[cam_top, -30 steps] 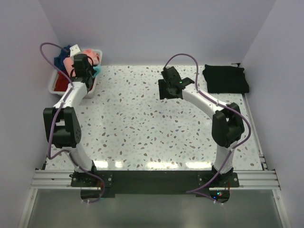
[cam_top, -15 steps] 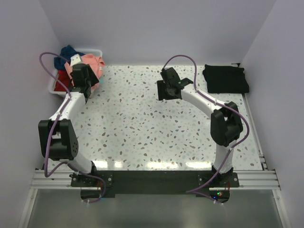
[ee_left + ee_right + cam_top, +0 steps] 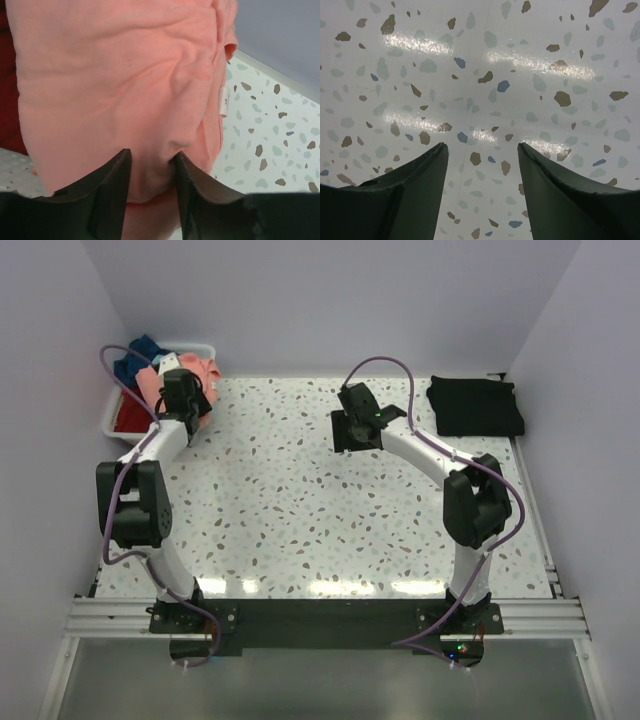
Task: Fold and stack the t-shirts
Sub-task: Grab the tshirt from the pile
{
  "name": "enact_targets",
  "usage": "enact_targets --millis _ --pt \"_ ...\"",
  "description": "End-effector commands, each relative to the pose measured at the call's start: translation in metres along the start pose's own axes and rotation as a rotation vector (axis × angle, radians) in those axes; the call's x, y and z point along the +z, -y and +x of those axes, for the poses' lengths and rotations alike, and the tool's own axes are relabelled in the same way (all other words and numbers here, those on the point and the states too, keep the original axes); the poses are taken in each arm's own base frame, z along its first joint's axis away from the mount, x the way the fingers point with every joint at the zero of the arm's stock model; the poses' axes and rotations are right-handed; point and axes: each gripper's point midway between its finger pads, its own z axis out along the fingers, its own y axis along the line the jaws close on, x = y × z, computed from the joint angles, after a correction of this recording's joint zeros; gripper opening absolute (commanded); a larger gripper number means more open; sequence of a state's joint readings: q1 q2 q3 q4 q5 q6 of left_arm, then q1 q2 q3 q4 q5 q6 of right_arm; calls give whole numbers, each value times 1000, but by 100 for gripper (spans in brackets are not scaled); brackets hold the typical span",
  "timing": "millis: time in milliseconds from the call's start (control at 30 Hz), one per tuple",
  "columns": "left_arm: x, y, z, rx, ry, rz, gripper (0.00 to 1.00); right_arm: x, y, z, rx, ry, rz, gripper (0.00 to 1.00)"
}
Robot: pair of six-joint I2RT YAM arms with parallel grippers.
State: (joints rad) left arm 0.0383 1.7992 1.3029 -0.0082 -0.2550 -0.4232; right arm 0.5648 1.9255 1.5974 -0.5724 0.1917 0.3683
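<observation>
My left gripper (image 3: 183, 390) is part open, closing on a fold of the salmon-pink t-shirt (image 3: 120, 85) over the right end of the white bin; the shirt (image 3: 198, 374) fills most of the left wrist view. A navy blue shirt (image 3: 135, 352) and a red shirt (image 3: 128, 416) lie in the bin. A folded black t-shirt (image 3: 476, 406) lies at the table's far right. My right gripper (image 3: 348, 430) is open and empty above the speckled table top (image 3: 485, 75) at the far middle. No teal shirt shows.
The white plastic bin (image 3: 108, 418) stands at the table's far left corner against the wall. Walls close in the table on the left, back and right. A metal rail (image 3: 320, 615) runs along the near edge by the arm bases.
My left gripper has come down on the salmon-pink shirt and shifted slightly right and back. The right arm has barely moved.
</observation>
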Motion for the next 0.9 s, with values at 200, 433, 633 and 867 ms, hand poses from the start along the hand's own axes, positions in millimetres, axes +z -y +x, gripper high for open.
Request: enact_targets --millis 200,433,633,867 --pt "1 15 -58 -29 145 21 0 -22 6 -9 18 47 23 61" --pt "-45 35 -104 -38 233 115 0 -23 5 -11 40 69 16 61" --pt "-101 81 -157 -15 318 315 0 -35 15 -26 47 132 57 62" --pt "-183 177 -188 69 382 549 0 -62 71 -71 163 241 145 63"
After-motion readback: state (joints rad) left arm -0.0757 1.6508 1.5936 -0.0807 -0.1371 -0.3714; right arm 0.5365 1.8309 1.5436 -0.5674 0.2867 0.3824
